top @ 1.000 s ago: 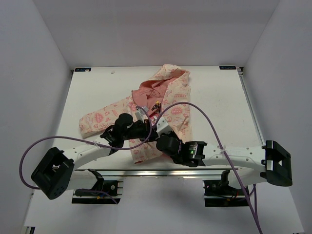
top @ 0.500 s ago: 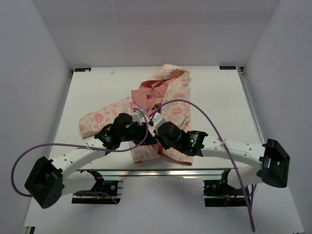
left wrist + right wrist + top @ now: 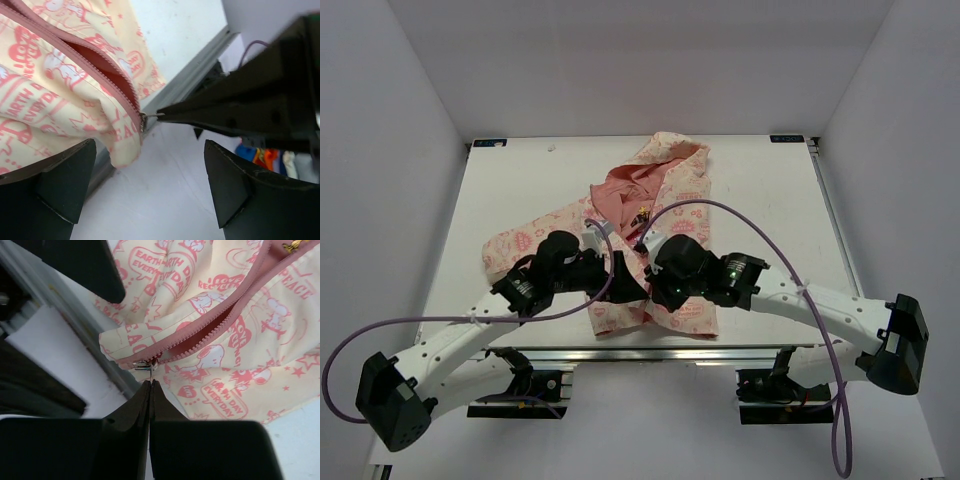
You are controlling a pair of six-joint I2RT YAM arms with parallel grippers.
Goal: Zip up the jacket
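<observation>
The jacket [image 3: 685, 225] lies spread on the table, cream with pink prints, its salmon lining showing at the hood. Its pink zipper [image 3: 220, 315] is parted above the slider [image 3: 145, 364], which sits at the bottom hem by the table's front edge. My right gripper [image 3: 151, 382] is shut on the slider's small metal pull tab [image 3: 150, 115]. My left gripper [image 3: 150, 145] stands wide open just beside the hem corner [image 3: 122, 152], with nothing between its fingers. In the top view both grippers meet over the hem, left [image 3: 618, 278] and right [image 3: 645, 282].
The white table [image 3: 770, 200] ends in a metal rail [image 3: 620, 352] directly under the hem. Purple cables [image 3: 720, 210] loop over the jacket and beside both arms. White walls enclose the table on three sides.
My left gripper has opened and let go of the hem. The right gripper stays shut on the pull tab, and both wrists have shifted slightly over the hem.
</observation>
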